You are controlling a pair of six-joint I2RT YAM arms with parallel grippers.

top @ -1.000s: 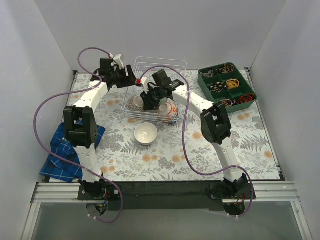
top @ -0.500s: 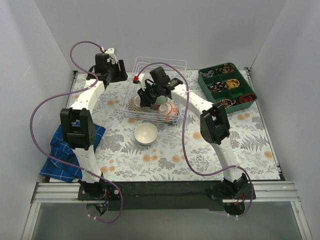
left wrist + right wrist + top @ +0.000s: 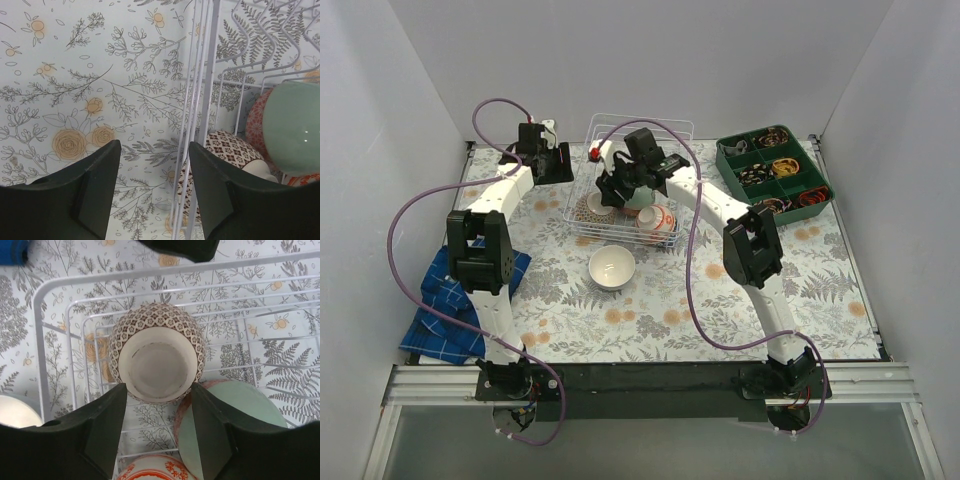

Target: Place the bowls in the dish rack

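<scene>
The pale wire dish rack [image 3: 638, 130] stands at the back middle of the table. It holds a dark patterned bowl [image 3: 157, 325] lying upside down, a mint green bowl [image 3: 227, 412] on edge against a pinkish-red bowl [image 3: 255, 125], and an orange-red bowl [image 3: 658, 220]. A white bowl [image 3: 612, 267] sits on the table in front of the rack. My right gripper [image 3: 158, 396] is open and empty, just above the dark bowl inside the rack. My left gripper [image 3: 155, 150] is open and empty, its jaws just outside the rack's left wall [image 3: 200, 125].
A dark green compartment tray [image 3: 722, 156] with small items stands at the back right. A blue checked cloth [image 3: 445, 300] lies at the left edge. White walls close in the back and sides.
My left gripper drew back from the rack, then came down just left of it. My right gripper shifted a little toward the rack's far left, and the mint green bowl shows more.
</scene>
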